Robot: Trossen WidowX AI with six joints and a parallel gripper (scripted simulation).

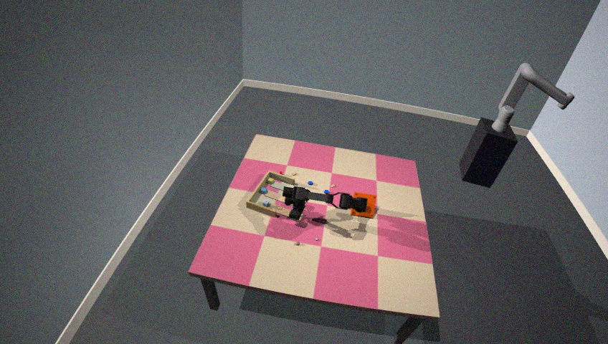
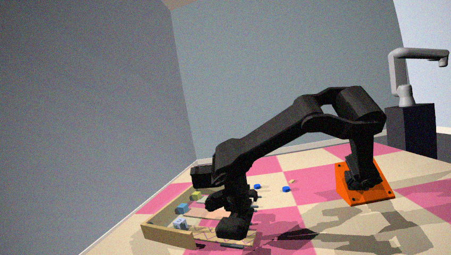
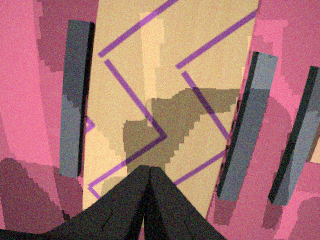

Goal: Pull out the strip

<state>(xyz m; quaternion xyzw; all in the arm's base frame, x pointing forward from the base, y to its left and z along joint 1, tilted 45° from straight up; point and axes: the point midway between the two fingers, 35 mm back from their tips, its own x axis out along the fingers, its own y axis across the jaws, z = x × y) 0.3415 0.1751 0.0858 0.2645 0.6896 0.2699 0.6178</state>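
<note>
The labelled cube point(image 1: 266, 203) point(image 2: 180, 223) is pale blue-white with a dark mark and sits inside a wooden tray point(image 1: 267, 211) point(image 2: 167, 235), by the inner end of a tan strip with purple zigzags point(image 2: 205, 234) point(image 3: 210, 30). Its exact contact with the strip is too small to tell. A salmon strip point(image 2: 205, 213) and a pale strip point(image 1: 277, 185) point(image 2: 201, 200) lie farther back. A blue cube point(image 1: 263, 190) point(image 2: 182, 207) and a yellow cube point(image 1: 270, 180) point(image 2: 195, 195) are near their inner ends. My gripper point(image 3: 148, 175) is shut and empty, pointing down over the zigzag strip; the exterior view hides its tips.
Grey bars point(image 3: 75, 100) point(image 3: 252, 130) flank the zigzag strip, with another bar point(image 3: 300, 140) beyond. Two blue discs point(image 2: 257, 186) point(image 2: 285, 189) and small bits lie on the checkered table point(image 1: 285, 268). My orange base plate point(image 1: 371, 213) point(image 2: 368, 200) is to the right.
</note>
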